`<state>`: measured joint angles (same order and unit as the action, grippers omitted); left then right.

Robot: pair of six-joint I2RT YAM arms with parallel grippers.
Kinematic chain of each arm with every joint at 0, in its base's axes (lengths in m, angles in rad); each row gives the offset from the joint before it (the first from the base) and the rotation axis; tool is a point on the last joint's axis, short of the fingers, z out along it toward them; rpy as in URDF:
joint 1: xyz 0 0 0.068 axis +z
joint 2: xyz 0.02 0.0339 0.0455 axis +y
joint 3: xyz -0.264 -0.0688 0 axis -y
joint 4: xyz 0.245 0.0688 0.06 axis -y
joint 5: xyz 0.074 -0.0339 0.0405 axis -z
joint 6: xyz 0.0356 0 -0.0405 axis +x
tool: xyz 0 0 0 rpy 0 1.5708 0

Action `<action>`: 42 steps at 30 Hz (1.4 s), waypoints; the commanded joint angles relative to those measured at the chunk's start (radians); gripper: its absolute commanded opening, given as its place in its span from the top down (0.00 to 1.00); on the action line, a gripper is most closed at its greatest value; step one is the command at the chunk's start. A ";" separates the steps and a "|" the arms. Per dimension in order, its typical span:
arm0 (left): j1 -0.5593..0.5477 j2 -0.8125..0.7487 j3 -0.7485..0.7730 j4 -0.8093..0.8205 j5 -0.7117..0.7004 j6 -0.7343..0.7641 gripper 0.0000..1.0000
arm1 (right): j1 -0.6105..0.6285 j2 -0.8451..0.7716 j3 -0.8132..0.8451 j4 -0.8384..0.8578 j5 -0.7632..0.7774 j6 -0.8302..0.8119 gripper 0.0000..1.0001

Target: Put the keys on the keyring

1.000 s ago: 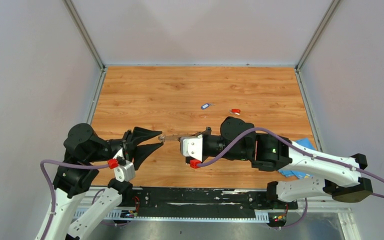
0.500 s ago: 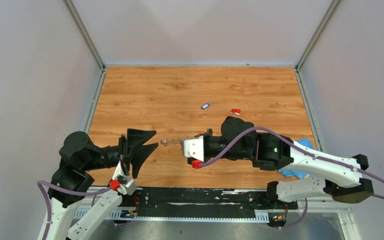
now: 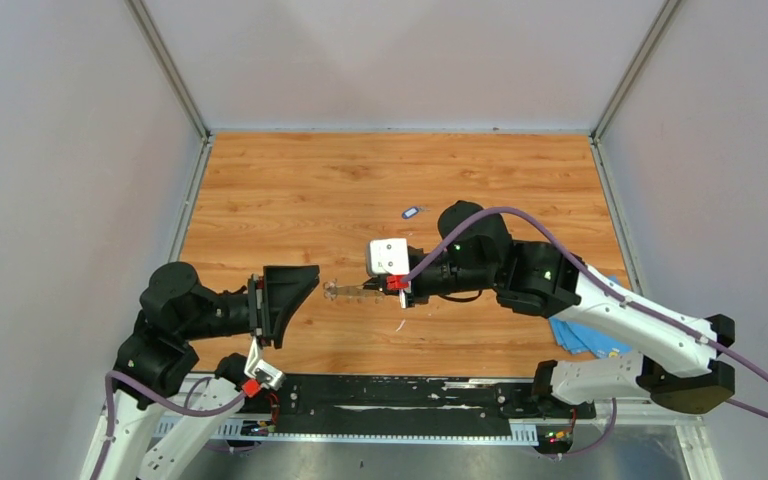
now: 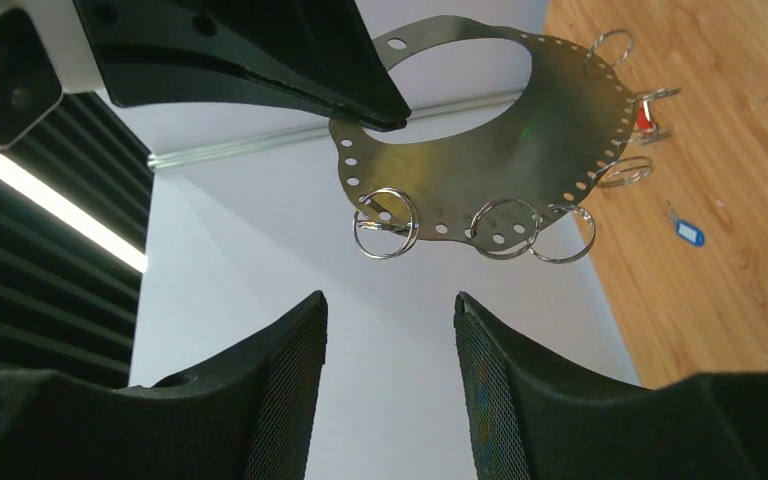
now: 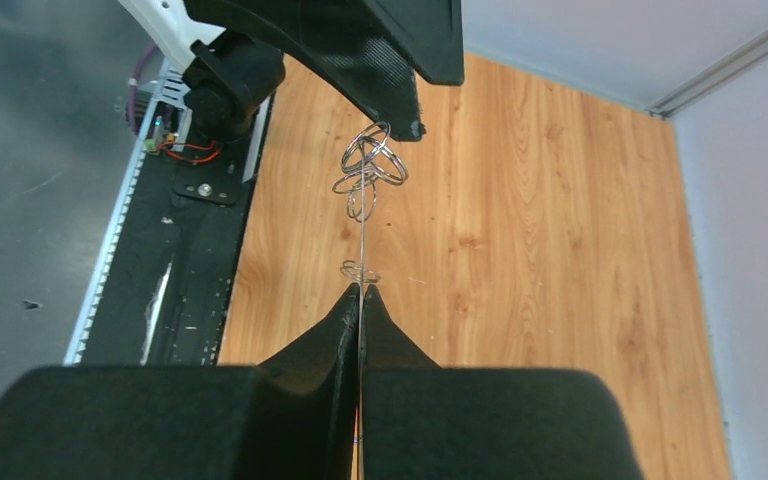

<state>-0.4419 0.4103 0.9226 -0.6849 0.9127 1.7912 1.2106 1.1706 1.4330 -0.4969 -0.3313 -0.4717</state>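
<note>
Above mid-table, right gripper clamps keyring edge-on; left gripper half-spread, empty. On table, blue key, red key unthreaded; both threadings left.

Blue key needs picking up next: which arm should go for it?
Left. The left gripper is open and empty, while the right gripper is shut on the keyring, holding it up, and probably should not let go. The blue key lies free on the table.
</note>
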 commanded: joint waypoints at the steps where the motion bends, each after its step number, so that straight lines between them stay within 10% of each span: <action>1: -0.006 -0.004 -0.021 -0.004 0.042 0.198 0.47 | -0.041 0.022 0.053 -0.044 -0.129 0.068 0.99; 42: -0.006 0.021 -0.064 -0.040 0.054 0.355 0.60 | -0.200 0.130 0.100 -0.037 -0.366 0.220 0.99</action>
<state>-0.4419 0.4343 0.8684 -0.7139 0.9409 2.0602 1.0313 1.2957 1.4960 -0.5411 -0.6724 -0.2729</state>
